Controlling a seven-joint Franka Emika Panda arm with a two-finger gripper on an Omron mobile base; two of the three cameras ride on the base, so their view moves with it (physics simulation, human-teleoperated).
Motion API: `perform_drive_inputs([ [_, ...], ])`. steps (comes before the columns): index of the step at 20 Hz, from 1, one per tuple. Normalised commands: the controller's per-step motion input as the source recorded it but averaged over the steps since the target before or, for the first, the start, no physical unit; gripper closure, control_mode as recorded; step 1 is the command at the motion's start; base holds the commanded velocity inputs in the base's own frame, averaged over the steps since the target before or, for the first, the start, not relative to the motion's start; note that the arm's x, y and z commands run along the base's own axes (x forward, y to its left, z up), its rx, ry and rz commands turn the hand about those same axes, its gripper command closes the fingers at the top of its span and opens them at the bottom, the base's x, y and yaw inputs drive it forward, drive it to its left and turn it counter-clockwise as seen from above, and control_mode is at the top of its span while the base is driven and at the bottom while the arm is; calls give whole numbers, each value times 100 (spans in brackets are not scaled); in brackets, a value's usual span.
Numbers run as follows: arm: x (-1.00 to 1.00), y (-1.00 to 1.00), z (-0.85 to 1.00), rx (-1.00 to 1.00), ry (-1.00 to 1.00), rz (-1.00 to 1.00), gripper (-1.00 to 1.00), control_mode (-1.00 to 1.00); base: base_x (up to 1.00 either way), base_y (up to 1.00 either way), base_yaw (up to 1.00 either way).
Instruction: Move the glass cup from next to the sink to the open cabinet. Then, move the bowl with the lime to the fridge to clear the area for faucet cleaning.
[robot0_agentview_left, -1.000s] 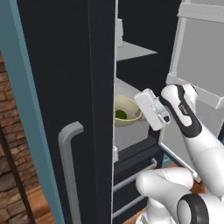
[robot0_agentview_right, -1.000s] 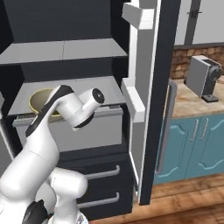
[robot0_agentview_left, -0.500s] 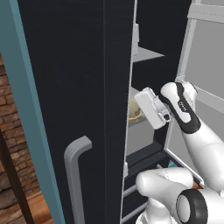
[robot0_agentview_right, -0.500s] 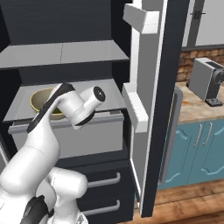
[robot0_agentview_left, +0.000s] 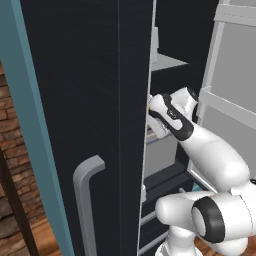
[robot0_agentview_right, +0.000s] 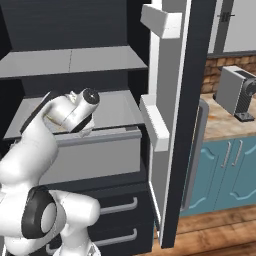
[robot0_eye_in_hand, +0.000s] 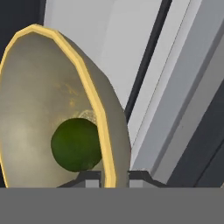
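one bowl (robot0_eye_in_hand: 52, 100), one lime (robot0_eye_in_hand: 75, 144), one coffee machine (robot0_agentview_right: 237, 95)

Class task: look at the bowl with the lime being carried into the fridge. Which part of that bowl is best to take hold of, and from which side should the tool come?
Grip the bowl by its thin yellow rim, one finger inside and one outside the wall, coming from over the open mouth. The bowl is too wide to span, and the lime lies low inside, clear of the edge. The tool already pinches the rim this way in the hand view.

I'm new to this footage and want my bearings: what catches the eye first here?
In the hand view, a yellow-rimmed bowl with a dark green lime inside, its rim pinched by the gripper. The white arm reaches into the open fridge, above a grey drawer.
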Motion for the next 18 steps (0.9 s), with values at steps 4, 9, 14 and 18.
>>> perform_drive_inputs([
  [4,87,7,-1,-3,0,-11,100,-100,0,0,0],
  [9,44,1,-44,-5,8,-2,100,-100,0,0,0],
  [14,41,0,-39,-3,6,-1,100,-100,0,0,0],
  [18,56,13,-10,-2,0,-6,100,-100,0,0,0],
])
